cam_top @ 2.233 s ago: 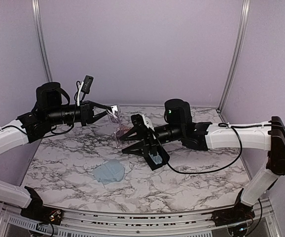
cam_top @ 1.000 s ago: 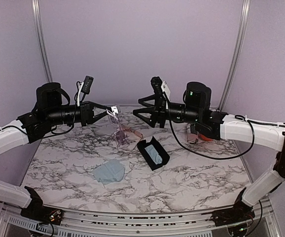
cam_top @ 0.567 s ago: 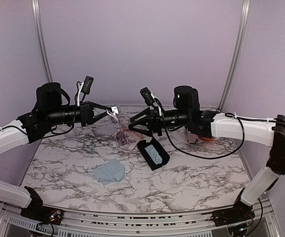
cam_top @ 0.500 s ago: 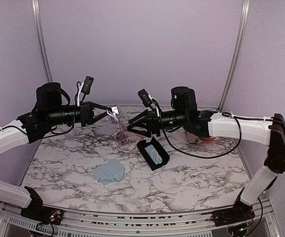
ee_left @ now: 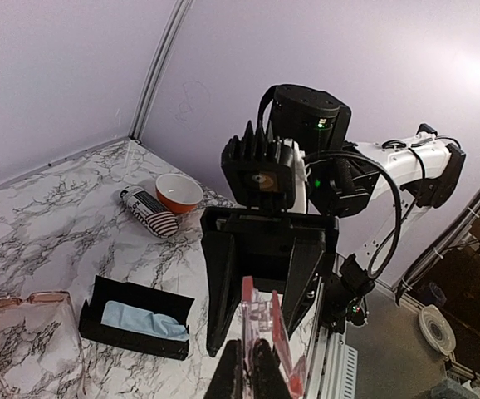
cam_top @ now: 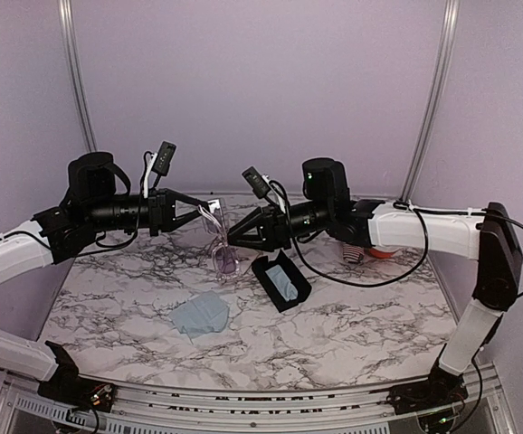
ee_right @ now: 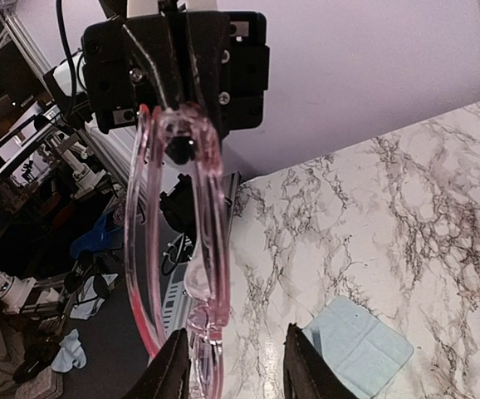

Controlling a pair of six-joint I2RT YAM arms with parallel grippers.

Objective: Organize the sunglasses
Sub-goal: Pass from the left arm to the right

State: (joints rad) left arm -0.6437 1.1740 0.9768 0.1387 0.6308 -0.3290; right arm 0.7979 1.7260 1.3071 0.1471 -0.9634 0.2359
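Over the marbled counter (cam_top: 361,334) the step in hand read as a mid-air pass, or perhaps a fold, of one pair between the two arms; the left arm (cam_top: 108,212) reached in with its jaws clamped tight on the clear plastic-framed sunglasses (ee_right: 211,241), holding them aloft, well off the surface; the right arm (cam_top: 406,231) faced it, its jaws standing partly apart and gripping nothing yet; the open black case (cam_top: 281,280), a blue cloth inside, lay on the counter beneath the right arm, a likely destination; the wire-framed sunglasses (ee_left: 24,332) lay flat beside that case, untouched; in the right wrist view the lower end of the held frame sat in the gap between the right jaws, close to one finger and clear of the other; the next move, I judged, called for those jaws to close squarely on the thin frame without twisting it against the left's hold, before the left let go.
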